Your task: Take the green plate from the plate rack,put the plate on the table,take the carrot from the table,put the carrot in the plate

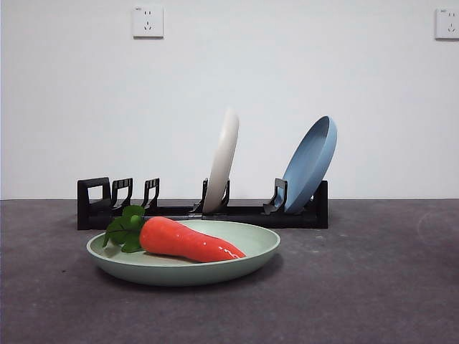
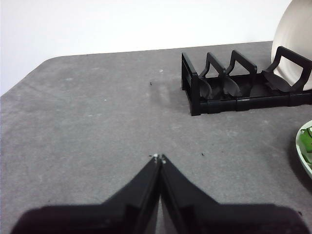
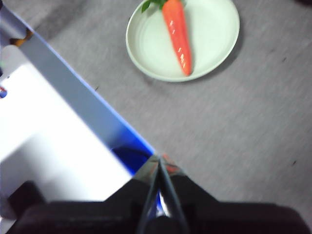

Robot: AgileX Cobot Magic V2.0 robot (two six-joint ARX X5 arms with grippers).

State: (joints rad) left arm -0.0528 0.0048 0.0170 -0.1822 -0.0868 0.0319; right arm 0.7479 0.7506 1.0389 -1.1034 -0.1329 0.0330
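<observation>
The green plate point(image 1: 237, 259) lies flat on the table point(image 1: 373, 287) in front of the plate rack point(image 1: 237, 213). The carrot point(image 1: 188, 241) rests inside it, leaves toward the left. From the right wrist view, the plate point(image 3: 209, 34) and carrot point(image 3: 176, 34) lie well away from my right gripper point(image 3: 160, 158), which is shut and holds nothing. My left gripper point(image 2: 159, 158) is shut and empty over bare table, off the rack's point(image 2: 229, 92) looped end, with the plate's rim point(image 2: 305, 151) just showing at the frame edge. Neither arm shows in the front view.
A cream-white plate point(image 1: 222, 161) and a blue plate point(image 1: 312, 165) stand upright in the rack. A blue-edged white surface point(image 3: 53, 136) lies beside my right gripper, at the table's edge. Two wall sockets sit high on the white wall.
</observation>
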